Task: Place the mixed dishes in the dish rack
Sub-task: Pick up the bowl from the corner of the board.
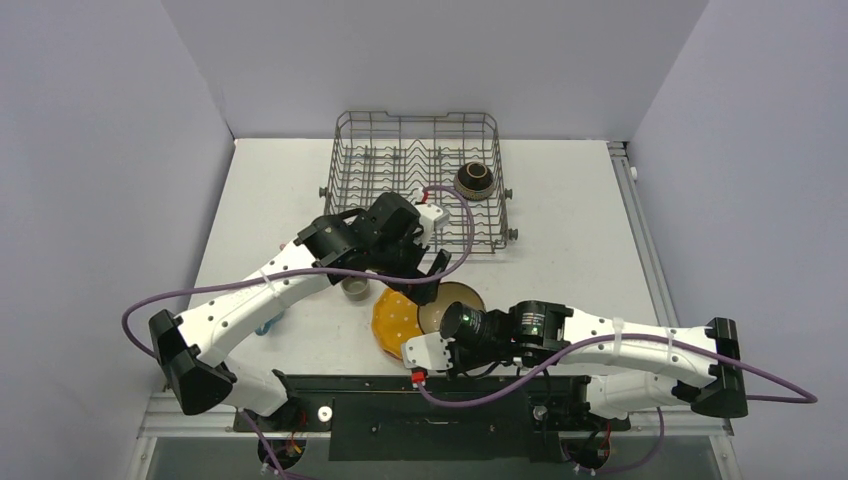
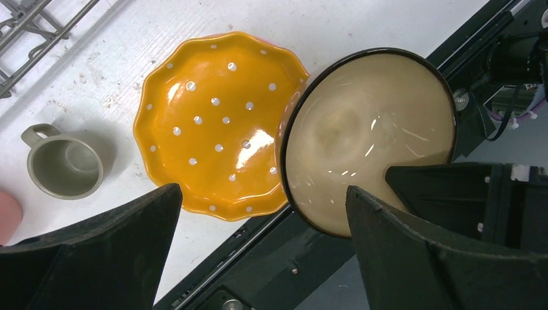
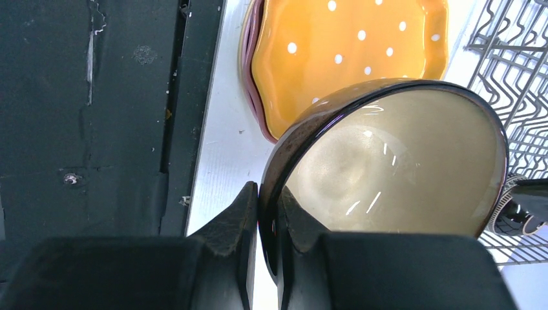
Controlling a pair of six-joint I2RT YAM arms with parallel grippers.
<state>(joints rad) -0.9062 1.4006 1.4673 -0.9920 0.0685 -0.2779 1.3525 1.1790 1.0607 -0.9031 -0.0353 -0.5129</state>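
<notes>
The dark brown bowl [image 3: 388,168], glossy cream inside, is gripped at its near rim by the right gripper [image 3: 266,194], whose jaws are closed narrowly on it, one finger inside the wall and one outside. The bowl is seen at the near edge of the table [image 1: 560,220], just right of the scalloped orange-yellow plate [image 2: 213,123] with white dots, and its rim overlaps that plate's edge in the left wrist view (whether the two touch cannot be told). A reddish plate rim [image 3: 245,51] is seen under the orange-yellow plate. The left gripper [image 2: 262,190] is held above the plate and bowl with its jaws spread wide, and nothing is held between them. A grey-green cup [image 2: 64,165] is stood upright on the table just left of the plate, its handle turned away from it. The dish rack [image 1: 415,116] is placed at the far side of the table, well apart from the gripped bowl, and a dark round dish [image 1: 475,180] is lodged among the tines on its right side. Something blue [image 1: 268,325] is partly hidden beside the left arm.
</notes>
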